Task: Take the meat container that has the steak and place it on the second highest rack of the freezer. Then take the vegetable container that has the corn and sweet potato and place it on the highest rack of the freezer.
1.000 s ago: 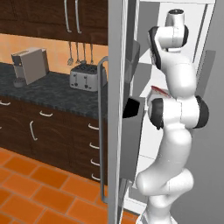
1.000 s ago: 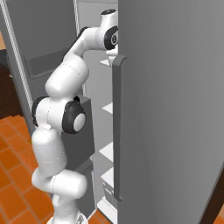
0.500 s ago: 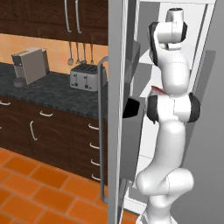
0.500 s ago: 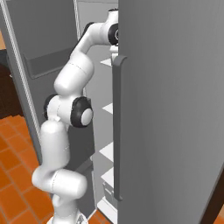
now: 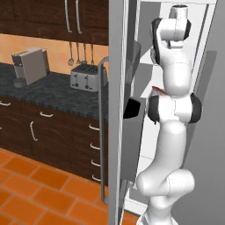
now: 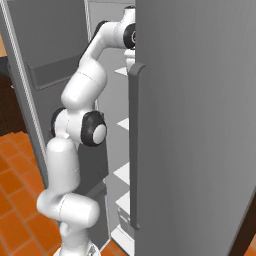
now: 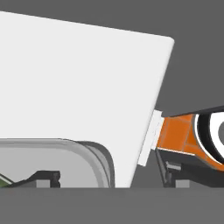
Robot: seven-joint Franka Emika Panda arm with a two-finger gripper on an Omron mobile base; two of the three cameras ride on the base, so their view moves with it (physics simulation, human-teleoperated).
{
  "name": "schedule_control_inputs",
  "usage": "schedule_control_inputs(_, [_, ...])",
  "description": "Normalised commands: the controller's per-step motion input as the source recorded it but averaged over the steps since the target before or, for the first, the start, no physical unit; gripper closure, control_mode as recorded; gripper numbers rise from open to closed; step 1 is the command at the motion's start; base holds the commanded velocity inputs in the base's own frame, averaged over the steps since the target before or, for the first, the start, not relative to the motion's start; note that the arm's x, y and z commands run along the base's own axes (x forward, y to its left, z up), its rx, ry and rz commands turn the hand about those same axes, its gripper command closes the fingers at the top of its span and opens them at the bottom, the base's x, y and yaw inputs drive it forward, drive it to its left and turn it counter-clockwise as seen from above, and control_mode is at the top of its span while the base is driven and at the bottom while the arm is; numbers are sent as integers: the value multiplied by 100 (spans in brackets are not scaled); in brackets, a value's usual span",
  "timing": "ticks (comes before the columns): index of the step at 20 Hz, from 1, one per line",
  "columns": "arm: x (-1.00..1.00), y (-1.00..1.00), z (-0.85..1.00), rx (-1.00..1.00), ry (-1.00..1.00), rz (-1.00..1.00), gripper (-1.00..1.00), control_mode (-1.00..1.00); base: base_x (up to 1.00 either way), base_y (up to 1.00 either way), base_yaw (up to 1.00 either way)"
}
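Pincer: you had the pincer standing wide apart in the hand view, its two dark fingertips far from each other and clamped on nothing.
Container: a grey-rimmed container lay over the white shelf. You could see its rounded corner between the fingertips, with one tip over its inside and the other well off its rim.
Contents: you saw just a green sliver inside the container at the picture's edge, too little to say what it was.
Shelf corner: the container sat back from the shelf's rounded corner, with bare white between them.
Arm: your arm rose from the base and reached up into the top of the freezer, past its open door.
Steak: a thin red edge, the steak, showed on a white inner shelf just behind the arm's middle joint. You could not tell from this which rack it was.
Freezer front: the near door stood shut, with its long bar handle upright.
Tabletop: the dark tabletop to the left carried a toaster and a coffee machine, both set toward its back edge and well apart.
Floor: orange tiles ran below the cabinets.
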Motion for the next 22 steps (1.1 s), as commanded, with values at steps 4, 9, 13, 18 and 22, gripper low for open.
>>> schedule_control_inputs(4, [-24, 14, -8, 0, -26, -1, -100, -100, 0, 0, 0])
schedule_control_inputs(9, [-24, 25, -15, 0, -30, 0, -100, -100, 0, 0, 0])
schedule_control_inputs(13, [-13, 23, -13, 0, -30, 0, -100, -100, 0, 0, 0])
schedule_control_inputs(18, [-19, 8, 0, 0, -19, 1, -100, -100, 0, 0, 0])
schedule_control_inputs(22, [-67, 0, 52, 0, -12, 7, -100, -100, 0, 0, 0])
